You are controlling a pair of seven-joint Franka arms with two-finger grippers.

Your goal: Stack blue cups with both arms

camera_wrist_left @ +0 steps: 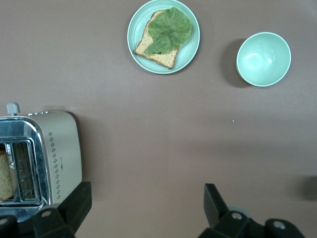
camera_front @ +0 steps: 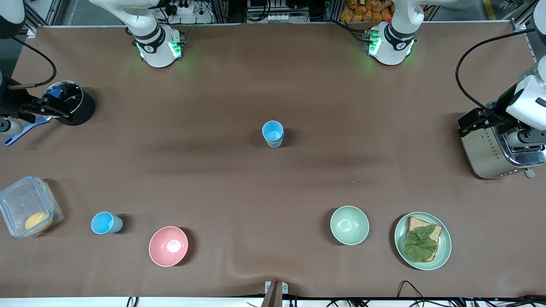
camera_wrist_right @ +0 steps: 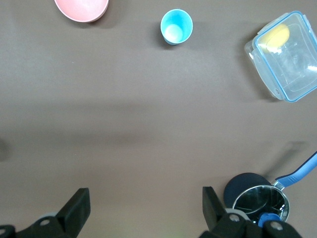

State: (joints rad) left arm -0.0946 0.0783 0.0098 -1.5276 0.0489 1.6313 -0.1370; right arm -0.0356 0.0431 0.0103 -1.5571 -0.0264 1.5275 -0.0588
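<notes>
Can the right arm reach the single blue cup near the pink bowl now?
Probably yes. The cup stands upright and apart from the pink bowl and the box, and the right hand is open.

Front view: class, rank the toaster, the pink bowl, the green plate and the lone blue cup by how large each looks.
1. Toaster
2. Green plate
3. Pink bowl
4. Lone blue cup
The toaster is partly covered by the left arm, so its full extent is unsure.
</notes>
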